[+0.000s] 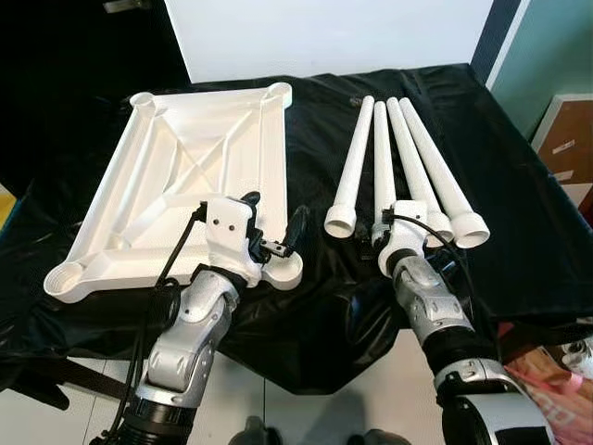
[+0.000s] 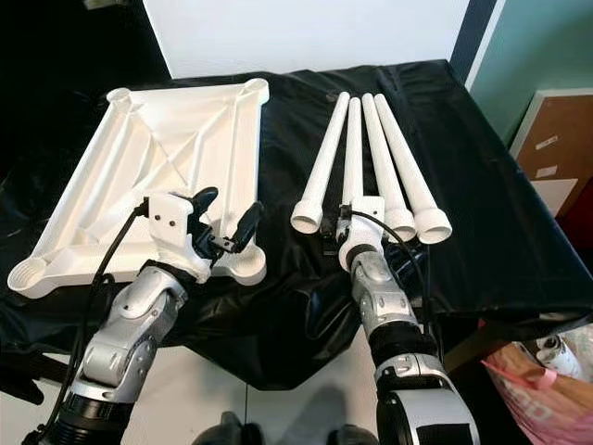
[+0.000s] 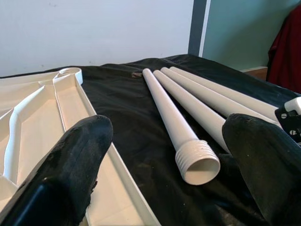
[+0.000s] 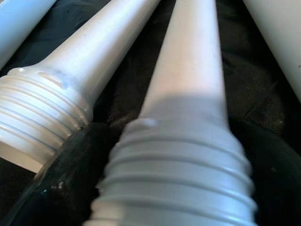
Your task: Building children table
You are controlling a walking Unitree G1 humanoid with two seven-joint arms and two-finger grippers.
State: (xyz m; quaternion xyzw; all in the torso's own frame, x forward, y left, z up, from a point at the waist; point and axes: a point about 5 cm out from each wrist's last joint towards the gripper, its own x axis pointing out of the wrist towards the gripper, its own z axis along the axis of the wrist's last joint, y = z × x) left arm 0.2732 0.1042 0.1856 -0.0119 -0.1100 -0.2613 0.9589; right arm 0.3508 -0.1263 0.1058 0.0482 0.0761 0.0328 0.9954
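Black cloth (image 1: 519, 213) carries our work: right gripper (image 4: 178, 188) apparently pinches second leg's (image 1: 384, 158) threads; left gripper (image 1: 276, 232), fingers spread, overhangs tabletop (image 1: 185, 167). Neighbouring legs (image 1: 435, 167) may roll.

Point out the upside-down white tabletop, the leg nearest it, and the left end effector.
tabletop (image 1: 176, 148), left eye view, on its ribbed underside.
nearest leg (image 1: 352, 167), left eye view, mid-shaft.
left end effector (image 1: 275, 221), left eye view, midway between its black fingertips.

Head stereo pair high above, facing down; wrist cameras low and close along fingers, sharing the white legs (image 1: 408, 167).
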